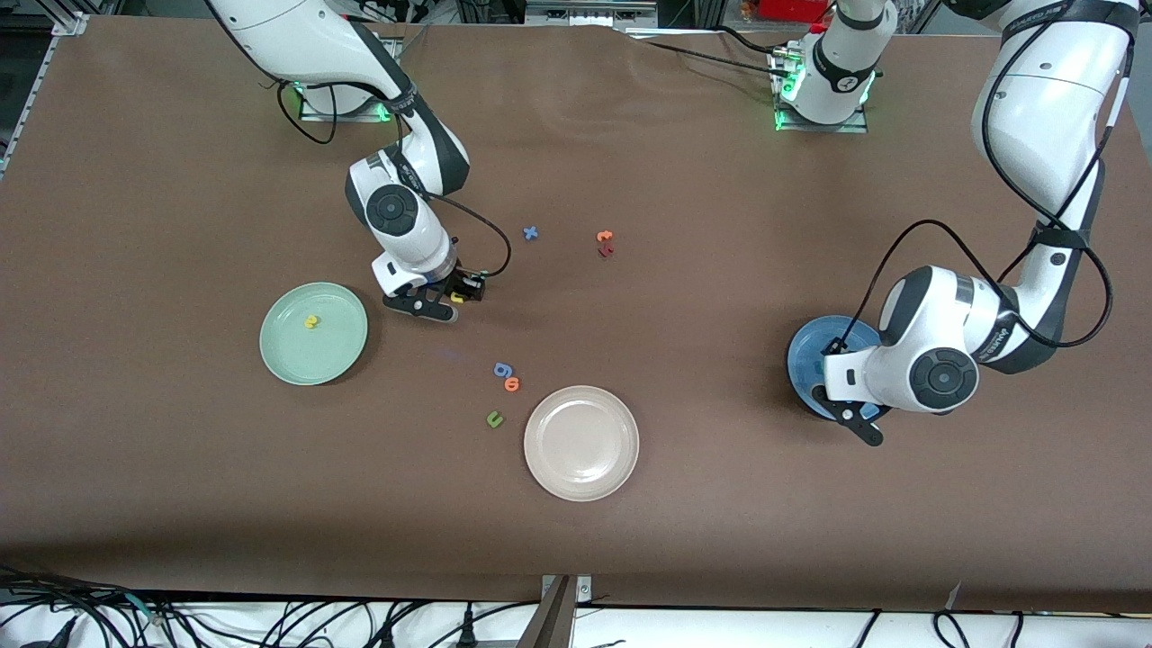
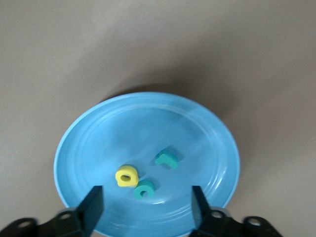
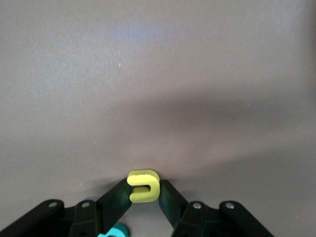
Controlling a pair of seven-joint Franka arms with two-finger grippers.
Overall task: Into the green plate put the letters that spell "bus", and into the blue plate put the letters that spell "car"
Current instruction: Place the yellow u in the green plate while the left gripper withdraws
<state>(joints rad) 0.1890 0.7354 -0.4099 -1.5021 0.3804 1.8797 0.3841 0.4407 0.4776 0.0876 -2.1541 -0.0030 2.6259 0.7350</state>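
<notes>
So the right gripper [image 3: 143, 197] has its jaws clamped on the yellow "u" [image 3: 143, 185], pinched between the two fingertips down at the table just beside the green plate [image 1: 313, 333], a little farther from the front camera than the plate and toward the left arm's end from it. A bit of the teal "b" [image 3: 114, 231] peeks out right under that gripper in the right wrist view, so it sits on the table close by. The green plate already has the yellow "s" [image 1: 311, 321] in it, so I'd say "bus" is one letter in, one in hand and one to go. Next move, as I read it: lift the "u" straight up, carry it over the green plate and let go low so the little foam thing doesn't bounce out, then go for the "b". The left gripper [image 2: 147, 206] hangs over the blue plate [image 2: 89, 143] with its jaws spread wide and nothing between them; the yellow "a" [image 2: 126, 176], the teal "c" [image 2: 145, 189] and the teal "r" [image 2: 167, 158] all lie in that plate, way off toward the left arm's end from the green plate, so "car" looks done.
</notes>
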